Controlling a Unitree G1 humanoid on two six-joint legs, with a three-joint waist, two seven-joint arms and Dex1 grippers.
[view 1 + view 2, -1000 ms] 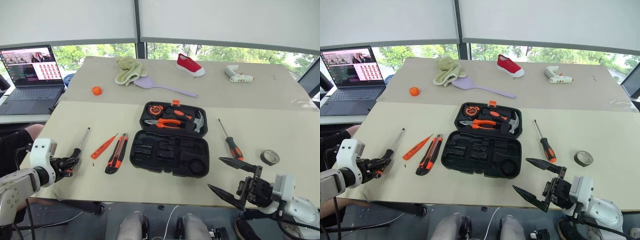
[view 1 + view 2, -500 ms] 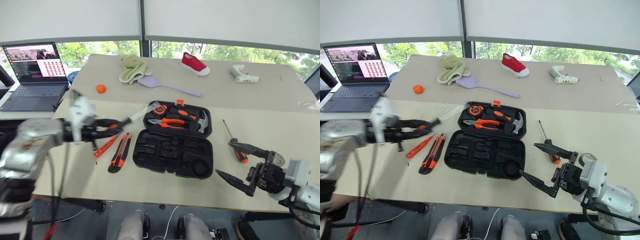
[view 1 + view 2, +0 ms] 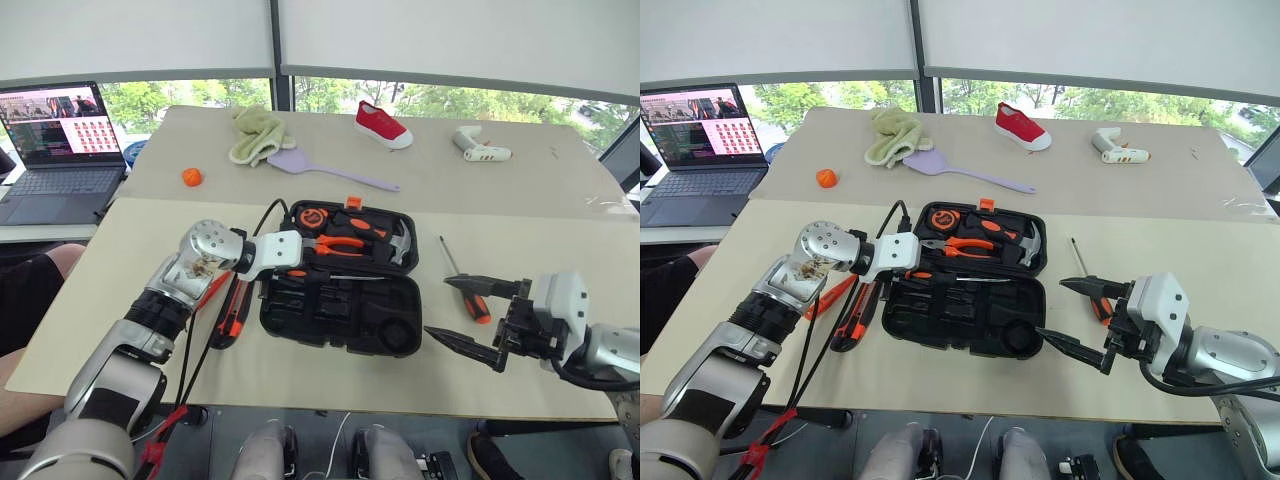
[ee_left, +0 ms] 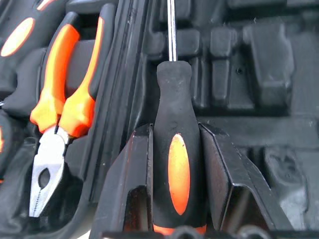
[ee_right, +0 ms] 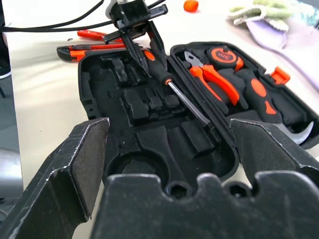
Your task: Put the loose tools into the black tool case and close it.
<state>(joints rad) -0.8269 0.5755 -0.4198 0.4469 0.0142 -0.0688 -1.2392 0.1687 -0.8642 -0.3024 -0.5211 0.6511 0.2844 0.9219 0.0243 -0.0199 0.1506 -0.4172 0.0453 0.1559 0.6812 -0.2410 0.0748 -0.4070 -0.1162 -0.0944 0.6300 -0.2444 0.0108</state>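
The case (image 3: 340, 280) lies open in the middle of the desk (image 3: 100, 290), near its front edge, with pliers (image 3: 335, 243) and a hammer (image 3: 398, 243) seated in the far half. The left hand (image 3: 290, 270) is clamped on the orange-and-black handle of a screwdriver (image 4: 178, 164), held over the case's near half at its left end; the steel shaft runs out along the hinge line toward the right. In the left wrist view the two black fingers (image 4: 137, 184) press the handle from both sides, with the pliers just beside it across the hinge. To the left of the case, the knife (image 3: 232, 310) lies on the desk, and the tester (image 3: 830, 297) lies beside it, partly hidden under the left arm. The right hand (image 3: 462, 312) hovers at the case's right front corner with its fingers wide apart and nothing between them. The second screwdriver (image 3: 470, 295) lies on the desk just behind that hand, right of the case.
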